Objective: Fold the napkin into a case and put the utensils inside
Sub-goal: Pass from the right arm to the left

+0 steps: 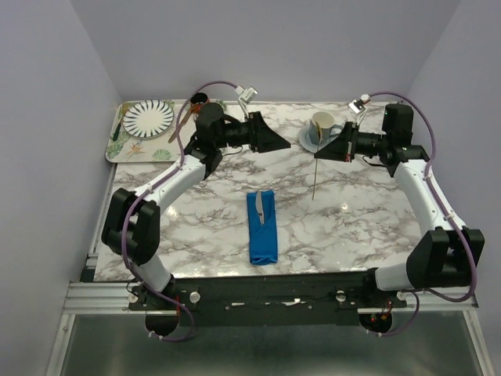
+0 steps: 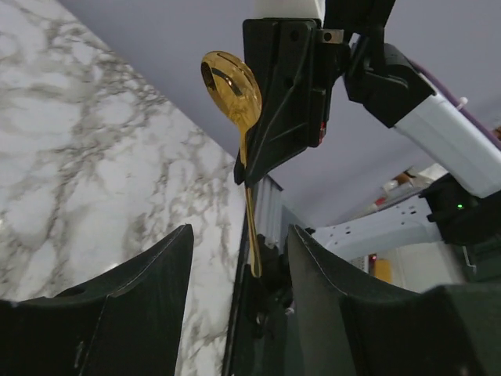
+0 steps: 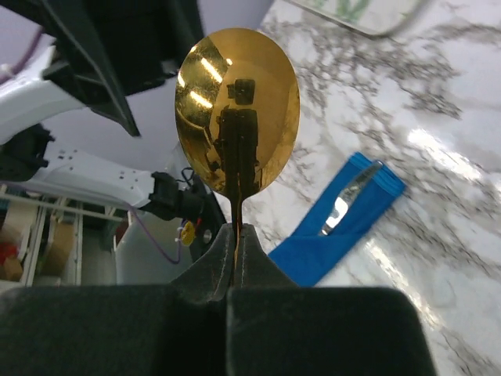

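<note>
I'm pinching the gold spoon [image 3: 237,110] in my right claw [image 3: 237,243], left claw [image 2: 239,235] apart; the case [image 1: 263,235] is holding the silver one [image 1: 260,205]

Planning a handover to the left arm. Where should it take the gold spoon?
Grip the gold spoon by its bare handle, coming straight from the left: the right end effector pinches just under the bowl, leaving the slim handle free, facing the open left end effector.

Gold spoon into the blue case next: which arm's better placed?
Right. The right tool is shut on the gold spoon, held up near the case, which already holds the silver utensil. The left tool is open and empty.
</note>
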You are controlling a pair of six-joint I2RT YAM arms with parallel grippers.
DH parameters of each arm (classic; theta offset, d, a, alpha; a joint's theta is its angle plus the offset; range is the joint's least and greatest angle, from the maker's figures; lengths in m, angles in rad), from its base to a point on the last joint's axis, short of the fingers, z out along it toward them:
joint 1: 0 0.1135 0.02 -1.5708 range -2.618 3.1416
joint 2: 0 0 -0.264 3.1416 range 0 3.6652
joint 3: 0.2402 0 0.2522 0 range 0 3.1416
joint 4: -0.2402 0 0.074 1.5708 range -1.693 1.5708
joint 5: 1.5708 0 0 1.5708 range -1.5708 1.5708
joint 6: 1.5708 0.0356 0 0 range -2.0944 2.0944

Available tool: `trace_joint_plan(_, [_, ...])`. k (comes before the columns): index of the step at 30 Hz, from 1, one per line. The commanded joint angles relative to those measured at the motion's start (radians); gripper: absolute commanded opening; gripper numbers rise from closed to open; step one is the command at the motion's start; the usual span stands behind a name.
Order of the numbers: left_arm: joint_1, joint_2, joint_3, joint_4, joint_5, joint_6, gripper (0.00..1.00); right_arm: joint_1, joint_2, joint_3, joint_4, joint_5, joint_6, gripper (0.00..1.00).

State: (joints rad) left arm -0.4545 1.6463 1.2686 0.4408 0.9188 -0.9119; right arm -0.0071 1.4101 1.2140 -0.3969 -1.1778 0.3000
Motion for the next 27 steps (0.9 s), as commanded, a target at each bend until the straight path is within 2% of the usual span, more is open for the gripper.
trace_joint_plan(1, [-0.061,0.046,0.017,0.349,0.055,-0.270,0.57,0.076,-0.060,-0.016,0.288,-0.109,0.211,0.01])
trace_joint_plan(8, [-0.085,0.063,0.018,0.455,0.060,-0.311,0.49,0.136,-0.082,-0.074,0.524,-0.118,0.372,0.01])
trace_joint_plan(15, [-0.096,0.056,0.006,0.483,0.061,-0.312,0.42,0.176,-0.092,-0.087,0.567,-0.118,0.409,0.01])
trace_joint_plan(23, [-0.107,0.052,0.005,0.467,0.060,-0.311,0.39,0.203,-0.103,-0.099,0.612,-0.117,0.445,0.01])
trace_joint_plan(27, [-0.108,0.043,-0.003,0.464,0.057,-0.303,0.28,0.213,-0.108,-0.117,0.647,-0.117,0.475,0.01])
